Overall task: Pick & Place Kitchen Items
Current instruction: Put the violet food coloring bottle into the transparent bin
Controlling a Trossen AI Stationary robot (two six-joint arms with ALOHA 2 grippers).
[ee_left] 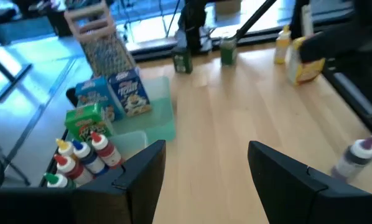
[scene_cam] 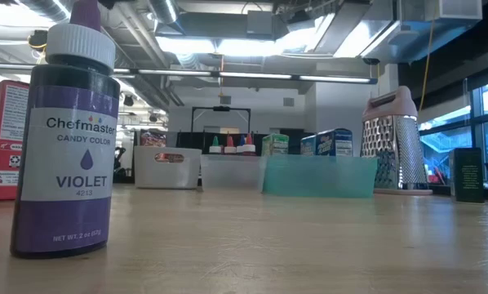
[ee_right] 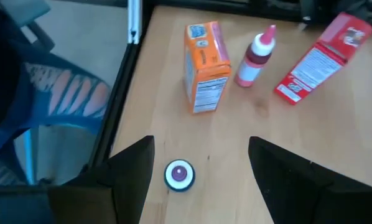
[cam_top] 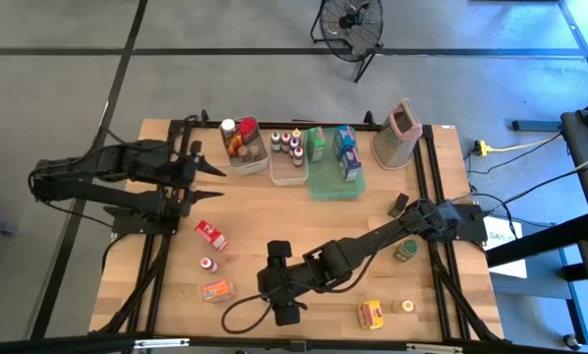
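Bins (cam_top: 243, 157) hold spice bottles (cam_top: 291, 144); green tray (cam_top: 333, 185) holds boxes (cam_top: 345, 152). Left gripper (cam_top: 215, 170), right gripper (cam_top: 278, 313): jaws open, empty.

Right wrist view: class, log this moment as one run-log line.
right tool: open, empty | below: violet bottle | beyond: orange box, red box | left tool: open, moving

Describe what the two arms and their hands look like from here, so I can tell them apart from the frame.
Both arms are dark, near-black jointed links. The left hand ends in two slim tapered fingers, flat and matte black. The right hand looks blocky from above, with a black cable looping beside it.
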